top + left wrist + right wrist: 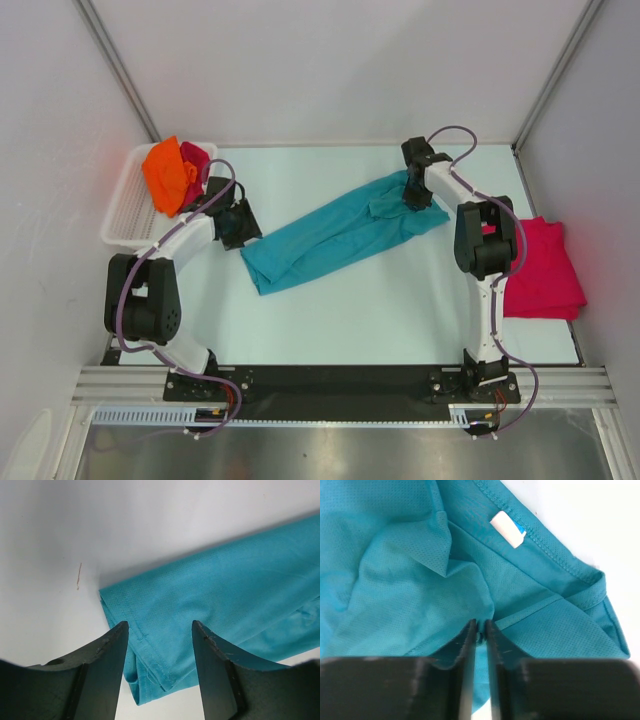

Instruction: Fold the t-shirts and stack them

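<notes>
teal shirt (330, 238) lies diagonally across the table (330, 320). your right gripper (480, 626) pinches it by the collar at 1 o'clock. the left gripper (160, 626) hangs wide open and empty over the hem corner at 9 o'clock. lower it to catch every layer before closing.

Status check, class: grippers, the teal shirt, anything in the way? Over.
Left gripper open, straddling a corner of the teal t-shirt. Right gripper pinched shut on it near the collar. Shirt lies as a long diagonal strip. Nothing blocking.
</notes>
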You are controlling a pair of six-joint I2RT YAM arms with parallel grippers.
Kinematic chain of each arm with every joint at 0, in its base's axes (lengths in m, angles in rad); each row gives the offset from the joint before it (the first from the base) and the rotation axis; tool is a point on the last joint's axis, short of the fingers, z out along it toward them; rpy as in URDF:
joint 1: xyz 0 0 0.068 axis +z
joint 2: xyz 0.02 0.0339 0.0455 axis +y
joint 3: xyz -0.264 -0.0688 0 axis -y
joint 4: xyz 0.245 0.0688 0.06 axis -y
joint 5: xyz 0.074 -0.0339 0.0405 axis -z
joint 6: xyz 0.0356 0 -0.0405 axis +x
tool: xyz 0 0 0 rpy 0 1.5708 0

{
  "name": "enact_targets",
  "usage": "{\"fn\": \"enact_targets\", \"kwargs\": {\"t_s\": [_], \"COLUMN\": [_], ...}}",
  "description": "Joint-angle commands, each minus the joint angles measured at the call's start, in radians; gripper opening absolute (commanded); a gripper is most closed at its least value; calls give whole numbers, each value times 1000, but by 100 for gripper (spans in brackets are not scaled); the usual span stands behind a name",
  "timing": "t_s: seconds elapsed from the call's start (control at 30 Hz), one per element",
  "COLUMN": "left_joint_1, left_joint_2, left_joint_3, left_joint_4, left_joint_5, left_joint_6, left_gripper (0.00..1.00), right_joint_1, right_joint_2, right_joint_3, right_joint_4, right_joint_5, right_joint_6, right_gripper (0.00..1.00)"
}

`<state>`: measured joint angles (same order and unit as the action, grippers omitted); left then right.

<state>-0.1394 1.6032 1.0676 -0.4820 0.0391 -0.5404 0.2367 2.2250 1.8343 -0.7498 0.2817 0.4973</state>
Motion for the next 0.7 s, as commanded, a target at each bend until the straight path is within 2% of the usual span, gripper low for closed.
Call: {"fn": "enact_targets", "kwargs": {"t_s": [0.0,0.03,0.33,0.67], "left_joint_1": [8,8,8,8], "left_joint_2": [-45,-45,-37,-38], "left_joint_3": [-3,-1,3,9], "left_joint_4": [14,14,16,16], "left_joint_5": [18,18,22,22], "left_joint_6": [19,17,19,20], "left_gripper": [59,59,59,59], "right_joint_1": [9,9,21,16], "right_joint_2": [-25,-25,-68,-163], "right_joint_3": [42,45,36,-56], "right_joint_4": [17,15,4,18], "right_joint_5": [11,25,194,312], "right_joint_6": [1,1,10,87], "right_gripper": [7,0,0,0]}}
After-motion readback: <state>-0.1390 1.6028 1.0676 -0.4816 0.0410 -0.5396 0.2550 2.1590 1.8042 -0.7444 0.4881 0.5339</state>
